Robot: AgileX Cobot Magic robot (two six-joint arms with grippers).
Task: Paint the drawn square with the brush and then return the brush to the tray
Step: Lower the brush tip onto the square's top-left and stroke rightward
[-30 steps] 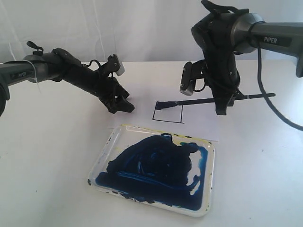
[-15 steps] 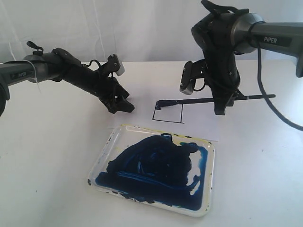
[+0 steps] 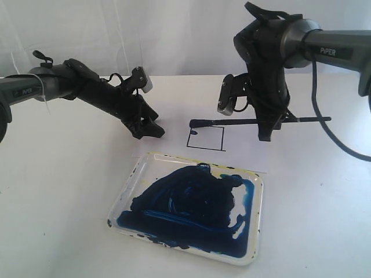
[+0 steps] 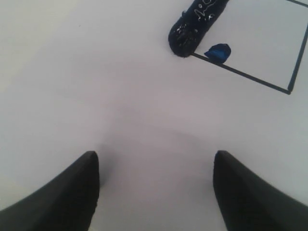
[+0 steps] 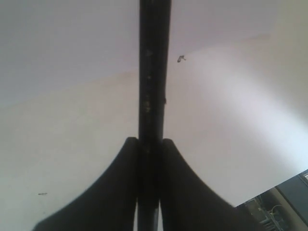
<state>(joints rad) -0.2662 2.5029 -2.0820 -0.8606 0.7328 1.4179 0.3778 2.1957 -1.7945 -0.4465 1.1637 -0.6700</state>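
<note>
Since last look brush tip lifts to upper-left corner of drawn square | my right gripper clamps handle, bristles lying left of it | left gripper agape, empty.

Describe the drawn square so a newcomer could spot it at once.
Find the white tray smeared dark blue nearest the camera. Just behind its far edge sits the drawn square, by the tip of the brush the right gripper holds. Only it is a thin black outline, white inside save one blue dab.
</note>
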